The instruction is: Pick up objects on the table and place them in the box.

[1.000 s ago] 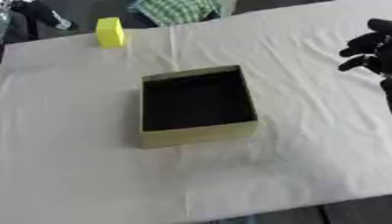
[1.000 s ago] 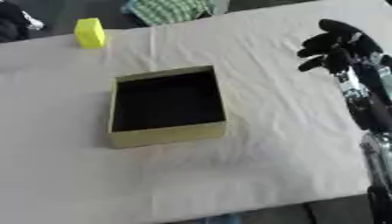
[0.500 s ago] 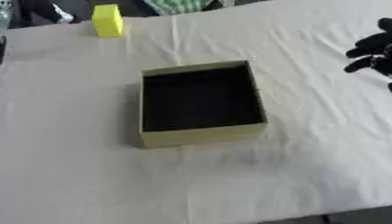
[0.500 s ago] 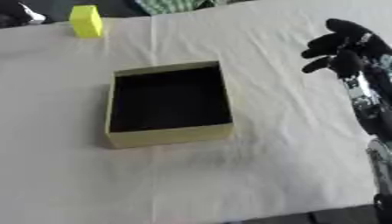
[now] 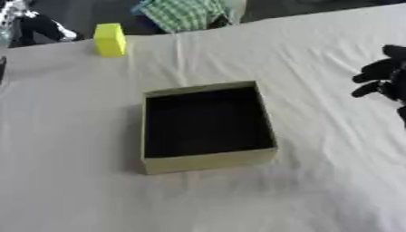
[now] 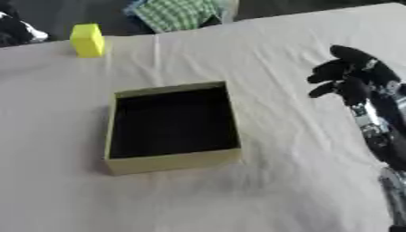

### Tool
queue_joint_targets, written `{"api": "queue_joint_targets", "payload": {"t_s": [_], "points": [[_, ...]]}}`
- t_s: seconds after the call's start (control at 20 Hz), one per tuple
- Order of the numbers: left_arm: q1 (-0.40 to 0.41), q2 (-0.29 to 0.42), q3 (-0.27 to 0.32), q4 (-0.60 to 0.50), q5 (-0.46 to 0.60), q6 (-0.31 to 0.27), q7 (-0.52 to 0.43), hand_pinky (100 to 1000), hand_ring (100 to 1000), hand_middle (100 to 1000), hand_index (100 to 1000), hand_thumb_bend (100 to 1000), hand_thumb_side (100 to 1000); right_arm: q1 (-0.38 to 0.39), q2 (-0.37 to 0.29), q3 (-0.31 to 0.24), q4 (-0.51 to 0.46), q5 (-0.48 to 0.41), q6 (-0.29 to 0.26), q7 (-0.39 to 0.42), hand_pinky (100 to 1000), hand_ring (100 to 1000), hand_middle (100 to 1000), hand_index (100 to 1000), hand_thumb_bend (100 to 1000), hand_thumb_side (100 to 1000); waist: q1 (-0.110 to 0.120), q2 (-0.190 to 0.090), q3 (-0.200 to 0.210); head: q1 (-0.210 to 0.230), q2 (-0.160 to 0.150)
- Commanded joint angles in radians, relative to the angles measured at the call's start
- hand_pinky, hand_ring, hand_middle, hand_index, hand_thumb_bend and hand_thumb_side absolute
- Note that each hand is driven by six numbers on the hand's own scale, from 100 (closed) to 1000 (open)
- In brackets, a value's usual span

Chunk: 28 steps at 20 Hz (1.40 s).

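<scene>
An olive-yellow box is sitting open near the middle of the surface, which is lying under a creased white cloth; the box's dark inside is showing nothing in it. A small yellow block is standing upright near the far left edge, well apart from the box. The right hand is hanging off to the box's right with its fingers curling inward and holding nothing. The right eye view is showing that hand whole along with the silver-jointed forearm below it, while the left eye view is catching only dark fingers at its right border. Some green checked cloth is lying past the far edge.
</scene>
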Motion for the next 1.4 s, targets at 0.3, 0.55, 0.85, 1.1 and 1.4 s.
{"api": "queue_joint_targets", "payload": {"t_s": [0.3,0.55,0.85,1.1,1.4], "points": [[-0.027,0.049,0.005,-0.024,0.004,-0.001,0.008,814,786,802,894,676,355,-0.022,-0.001,-0.009,-0.028,0.015,0.001,0.002,594,702,673,893,100,682,0.001,0.015,-0.017,0.002,-0.062],[-0.028,0.050,0.004,-0.033,0.011,-0.007,0.012,815,785,800,891,672,347,-0.027,0.004,-0.009,-0.030,0.021,0.001,0.003,594,702,671,893,100,686,0.006,0.041,-0.029,0.008,-0.101],[-0.025,0.055,0.005,-0.039,0.014,-0.006,0.009,810,774,788,880,639,331,-0.032,0.009,-0.012,-0.031,0.027,0.001,0.005,594,702,670,893,100,689,0.012,0.063,-0.041,0.012,-0.131],[-0.021,0.053,0.009,-0.036,0.029,0.005,0.015,807,757,773,861,566,293,-0.035,0.014,-0.012,-0.032,0.030,0.000,0.007,594,702,670,892,100,693,0.012,0.079,-0.048,0.020,-0.137],[-0.016,0.053,0.009,-0.035,0.045,0.011,0.017,809,749,766,853,543,288,-0.040,0.020,-0.010,-0.033,0.035,0.000,0.011,594,702,669,892,100,696,0.014,0.100,-0.060,0.027,-0.143]]}}
